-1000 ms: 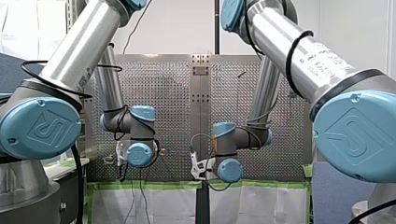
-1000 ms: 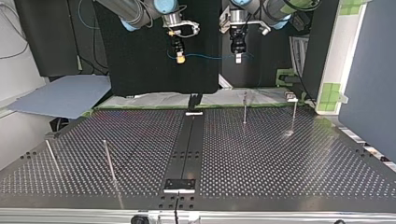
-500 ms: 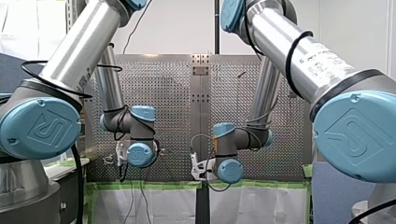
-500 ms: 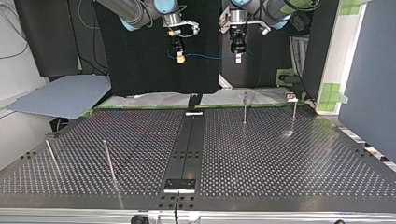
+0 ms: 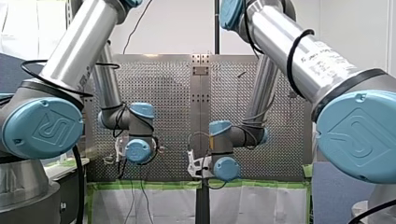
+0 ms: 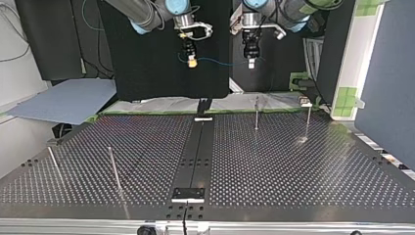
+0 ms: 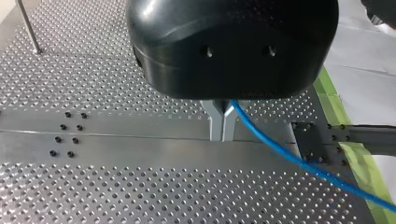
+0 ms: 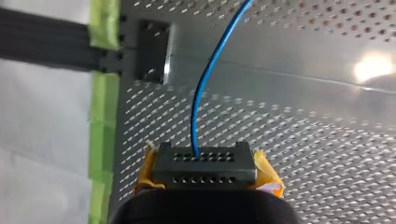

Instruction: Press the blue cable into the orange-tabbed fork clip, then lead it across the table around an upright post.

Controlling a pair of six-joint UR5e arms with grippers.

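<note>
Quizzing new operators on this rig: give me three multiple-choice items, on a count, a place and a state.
1. Upright posts on the table, top view? A two; B six; C four.
2. The blue cable is: A in a clip; B strung between my right gripper and my left gripper; C round a post.
3. My left gripper is: A shut on the cable; B wide open; C gripping a post.
Key: 1 C, two each side; 2 B, it spans the grippers in mid-air; 3 A, its fingers close on it in the left wrist view.
</note>
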